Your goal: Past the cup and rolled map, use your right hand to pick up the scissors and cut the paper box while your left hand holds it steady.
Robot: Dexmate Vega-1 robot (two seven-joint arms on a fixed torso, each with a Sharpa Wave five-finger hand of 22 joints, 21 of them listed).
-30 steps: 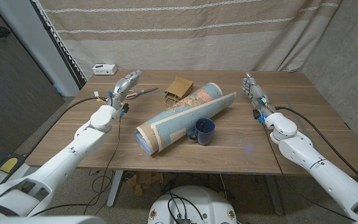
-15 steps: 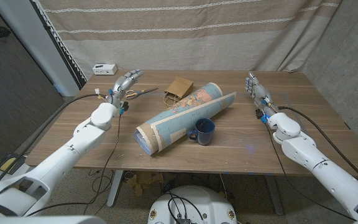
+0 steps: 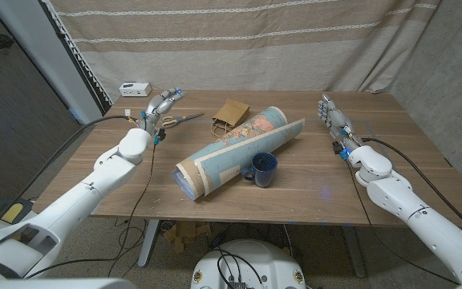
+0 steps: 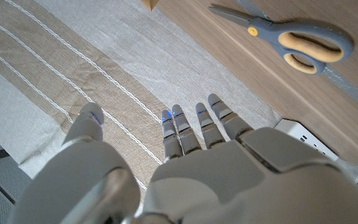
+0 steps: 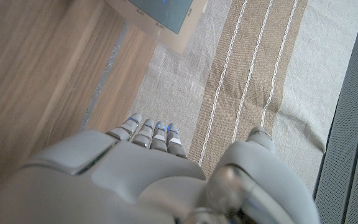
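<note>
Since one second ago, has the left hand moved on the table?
No. The left hand has stayed in about the same place, just beside the scissors.

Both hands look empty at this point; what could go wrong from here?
The scissors lie by the left hand, far from the right hand, which must fetch them. Reaching across, that arm could likely sweep the rolled map or tip the cup. The paper box, lying flat beside the map, may slide when gripped.
</note>
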